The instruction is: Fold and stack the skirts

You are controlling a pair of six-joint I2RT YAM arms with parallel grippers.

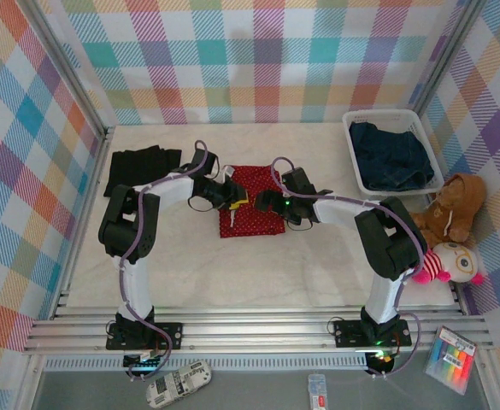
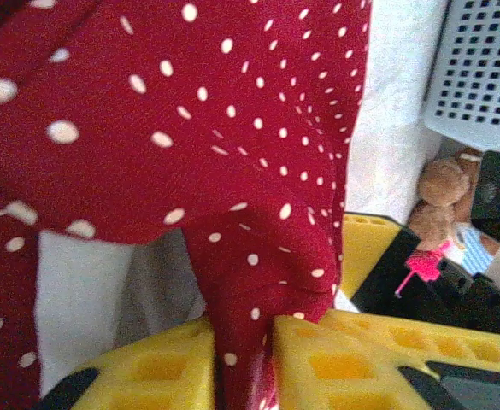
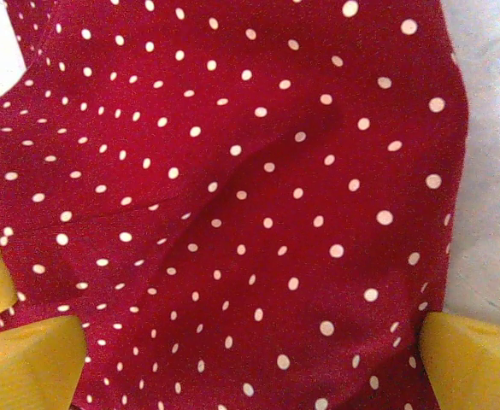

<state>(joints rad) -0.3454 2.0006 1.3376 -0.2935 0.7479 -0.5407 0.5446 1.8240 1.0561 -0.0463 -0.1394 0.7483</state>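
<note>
Down by the near rail lies a small colourful packet (image 1: 453,357), its print too small to read. At the middle of the surface (image 1: 258,273) the red dotted skirt (image 1: 254,224) lies folded. The left gripper (image 2: 243,359) has its jaws clamped on a fold of it, and the right gripper (image 3: 250,367) hangs over it, jaws wide apart. Farther back on the left rests the black skirt (image 1: 143,169), folded. At the far right, the white basket (image 1: 352,141) holds heaped dark blue denim (image 1: 392,156).

Black-and-white arms (image 1: 132,286), lilac cables (image 1: 200,145), yellow end effector fingers (image 2: 147,367).
</note>
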